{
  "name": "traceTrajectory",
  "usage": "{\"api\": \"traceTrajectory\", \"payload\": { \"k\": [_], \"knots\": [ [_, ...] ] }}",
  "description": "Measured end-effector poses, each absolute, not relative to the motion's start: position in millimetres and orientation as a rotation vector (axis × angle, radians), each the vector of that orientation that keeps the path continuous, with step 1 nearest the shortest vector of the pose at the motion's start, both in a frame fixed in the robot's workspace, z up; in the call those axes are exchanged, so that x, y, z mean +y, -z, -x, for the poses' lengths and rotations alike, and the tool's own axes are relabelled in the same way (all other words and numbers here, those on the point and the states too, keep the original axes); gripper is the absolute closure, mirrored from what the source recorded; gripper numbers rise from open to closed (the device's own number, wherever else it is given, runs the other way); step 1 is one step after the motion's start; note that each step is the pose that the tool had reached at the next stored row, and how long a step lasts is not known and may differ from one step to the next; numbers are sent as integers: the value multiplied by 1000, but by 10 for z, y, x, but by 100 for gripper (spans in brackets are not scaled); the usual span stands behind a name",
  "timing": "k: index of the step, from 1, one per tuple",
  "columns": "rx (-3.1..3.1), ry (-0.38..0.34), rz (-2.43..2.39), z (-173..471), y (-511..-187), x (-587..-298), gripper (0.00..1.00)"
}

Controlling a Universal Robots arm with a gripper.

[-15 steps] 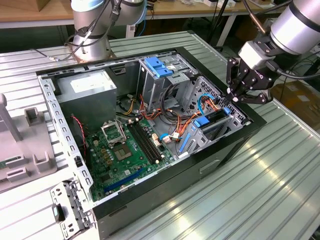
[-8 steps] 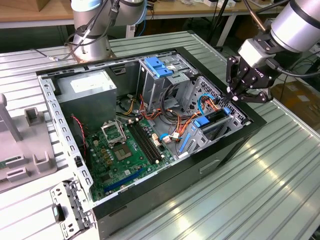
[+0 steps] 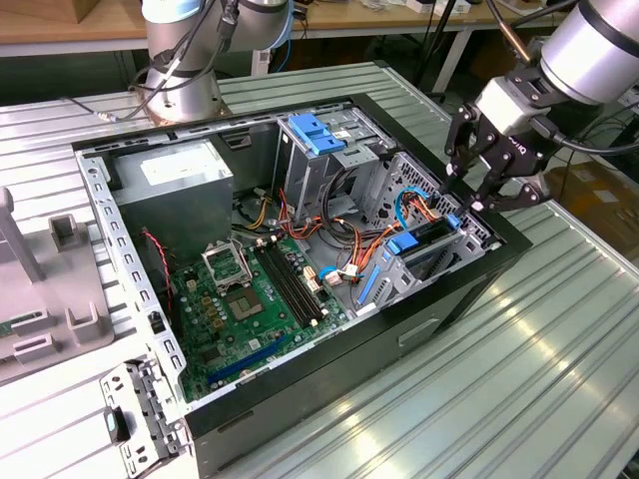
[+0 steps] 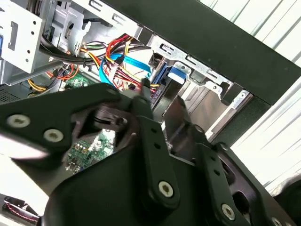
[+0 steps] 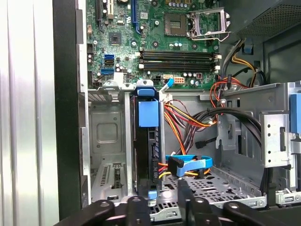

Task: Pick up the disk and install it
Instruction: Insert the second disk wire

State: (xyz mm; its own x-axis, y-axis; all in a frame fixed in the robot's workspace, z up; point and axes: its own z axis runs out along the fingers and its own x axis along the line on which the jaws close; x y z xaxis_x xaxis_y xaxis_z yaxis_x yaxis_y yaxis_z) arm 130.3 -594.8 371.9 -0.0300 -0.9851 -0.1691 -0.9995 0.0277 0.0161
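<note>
Open PC case [image 3: 329, 369] lies on its side on the ribbed metal worktop [image 3: 519, 379]. The disk [image 5: 146, 150] stands on edge in a slot of the drive cage [image 5: 108, 141] at the case's front corner, its light-blue carrier tab near the motherboard [image 5: 155, 33]. In the exterior view the tool [image 3: 489, 200] hangs just above that cage, at the case rim; fingers look spread with nothing between them. Blue and orange cables [image 5: 188, 165] run just beside the disk. Risk, judged: disk may not be fully seated, and a skewed push could jam the carrier in its rails; a finger could also snag the nearby cables or clip the cage wall
</note>
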Motion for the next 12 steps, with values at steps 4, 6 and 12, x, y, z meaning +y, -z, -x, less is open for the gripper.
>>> {"api": "traceTrajectory", "payload": {
  "k": [4, 6, 12],
  "knots": [
    [2170, -197, 2107, -1283, -3721, -5947, 52],
    [2169, -198, 2107, -1240, -3719, -5941, 52],
    [2169, -199, 2106, -1134, -3684, -5923, 52]
  ]
}}
